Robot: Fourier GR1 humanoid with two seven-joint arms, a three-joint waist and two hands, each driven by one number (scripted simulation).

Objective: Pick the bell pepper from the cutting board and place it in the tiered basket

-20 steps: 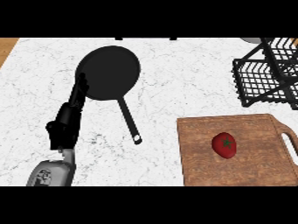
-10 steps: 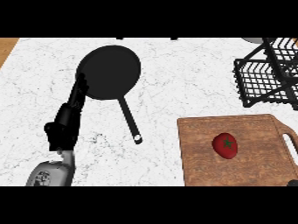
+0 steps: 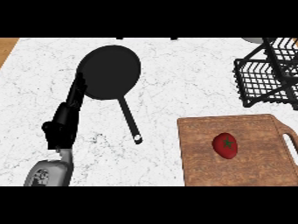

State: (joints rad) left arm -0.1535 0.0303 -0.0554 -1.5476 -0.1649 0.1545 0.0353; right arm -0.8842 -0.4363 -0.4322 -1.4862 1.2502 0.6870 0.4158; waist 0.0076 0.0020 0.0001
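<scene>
We see red bell pepper (image 3: 226, 145) with green stem lying on brown wooden cutting board (image 3: 258, 131), near board's middle, at lower right of white marbled counter (image 3: 183, 65). Black wire tiered basket (image 3: 274, 76) stands beyond board, upper right, apart from it. Black round frying pan (image 3: 109, 72) lies mid-counter. Black left hand (image 3: 62, 129) at left, fingers straight, holding nothing, tips by pan's left rim, well apart from pepper.
</scene>
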